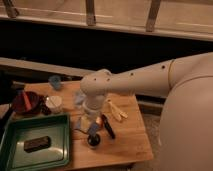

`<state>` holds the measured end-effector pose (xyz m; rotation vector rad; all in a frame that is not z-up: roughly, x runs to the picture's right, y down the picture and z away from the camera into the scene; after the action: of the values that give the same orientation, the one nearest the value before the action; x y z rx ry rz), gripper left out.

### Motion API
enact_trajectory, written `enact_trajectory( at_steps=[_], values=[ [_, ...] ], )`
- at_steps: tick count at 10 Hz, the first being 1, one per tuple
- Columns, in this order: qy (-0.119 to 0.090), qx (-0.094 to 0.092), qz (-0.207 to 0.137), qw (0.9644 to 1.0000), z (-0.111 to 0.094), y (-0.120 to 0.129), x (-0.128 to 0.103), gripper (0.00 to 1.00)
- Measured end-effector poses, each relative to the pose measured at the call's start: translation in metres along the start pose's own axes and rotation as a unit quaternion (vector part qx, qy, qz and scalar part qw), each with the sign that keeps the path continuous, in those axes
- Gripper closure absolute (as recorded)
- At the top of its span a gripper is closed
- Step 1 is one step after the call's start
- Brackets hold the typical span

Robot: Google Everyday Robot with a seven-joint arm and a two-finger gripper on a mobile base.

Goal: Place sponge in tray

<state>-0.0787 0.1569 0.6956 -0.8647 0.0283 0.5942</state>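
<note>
The green tray (pixel 60 127) lies at the front left of the wooden table. A dark brown block (pixel 37 144) lies inside it. My gripper (pixel 93 133) points down just right of the tray's right edge, well above the table. It is shut on a small bluish sponge (pixel 94 128). The white arm (pixel 135 80) reaches in from the right and hides the table behind the gripper.
A black pen-like object (pixel 109 126) and a pale yellow object (pixel 116 111) lie right of the gripper. A red bowl (pixel 26 101), a white cup (pixel 53 102) and a blue cup (pixel 55 81) stand behind the tray. The table's front edge (pixel 110 162) is near.
</note>
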Motion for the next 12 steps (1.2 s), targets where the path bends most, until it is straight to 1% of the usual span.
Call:
enact_trajectory(
  at_steps=[1, 3, 4, 5, 6, 7, 8, 9, 10, 11, 12],
  values=[
    [-0.006, -0.002, -0.017, 0.9998, -0.001, 0.005, -0.015, 1.00],
    [-0.018, -0.007, -0.058, 0.9981, -0.002, 0.016, -0.056, 1.00],
    [-0.022, -0.010, -0.077, 0.9967, -0.001, 0.022, -0.075, 1.00],
    [-0.028, -0.015, -0.102, 0.9943, 0.001, 0.030, -0.099, 1.00],
    [-0.034, -0.022, -0.127, 0.9911, 0.004, 0.041, -0.123, 1.00],
    [-0.042, -0.031, -0.152, 0.9870, 0.008, 0.054, -0.145, 1.00],
    [-0.048, -0.037, -0.170, 0.9836, 0.011, 0.063, -0.160, 1.00],
    [-0.057, -0.047, -0.195, 0.9779, 0.017, 0.080, -0.180, 1.00],
    [-0.063, -0.053, -0.212, 0.9738, 0.022, 0.092, -0.191, 1.00],
    [-0.070, -0.055, -0.225, 0.9704, 0.029, 0.103, -0.201, 1.00],
    [-0.076, -0.055, -0.227, 0.9693, 0.032, 0.107, -0.204, 1.00]
  ],
)
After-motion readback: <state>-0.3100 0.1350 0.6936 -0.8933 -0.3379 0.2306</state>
